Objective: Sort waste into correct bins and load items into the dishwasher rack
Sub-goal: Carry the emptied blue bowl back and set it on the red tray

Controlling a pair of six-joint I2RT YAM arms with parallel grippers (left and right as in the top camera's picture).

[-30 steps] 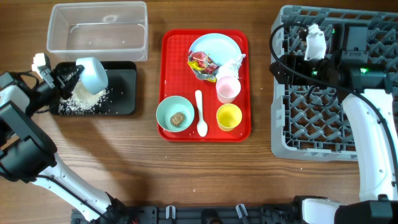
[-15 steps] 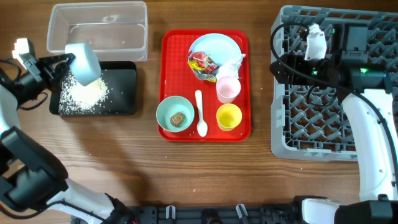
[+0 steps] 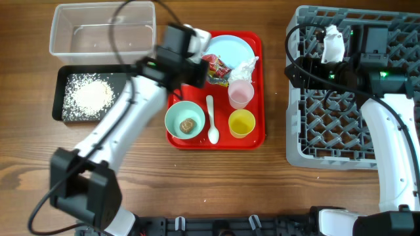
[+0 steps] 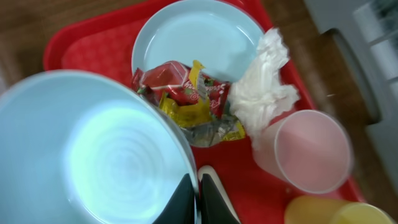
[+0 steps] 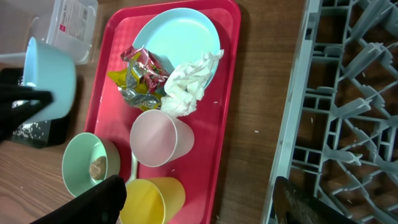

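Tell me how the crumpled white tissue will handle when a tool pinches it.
The crumpled white tissue looks soft and floppy, so it will likely squash and sag rather than hold shape. Its thin folds suggest it is very light and unlikely to slip. It lies against the snack wrappers, so a pinch may drag them along.

Wood table beneath me
All I see around my work is a brown table [image 3: 275,190], its grain running left to right with some darker streaks, evenly lit, the shadows on it soft and faint.
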